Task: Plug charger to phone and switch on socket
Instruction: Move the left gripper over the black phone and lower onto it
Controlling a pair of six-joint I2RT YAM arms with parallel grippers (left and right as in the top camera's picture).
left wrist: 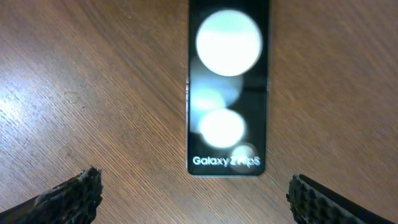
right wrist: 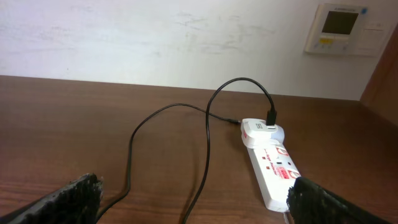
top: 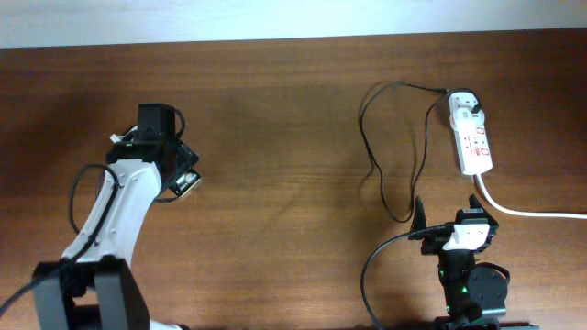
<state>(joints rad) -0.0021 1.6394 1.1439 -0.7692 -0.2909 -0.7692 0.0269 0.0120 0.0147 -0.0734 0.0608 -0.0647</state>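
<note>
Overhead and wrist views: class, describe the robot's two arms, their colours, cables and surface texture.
The left arm has a white link between black joints, a black cable looping alongside. The right arm is black with a white wrist piece and a green light. Both pairs of jaws are black and knobbly.
</note>
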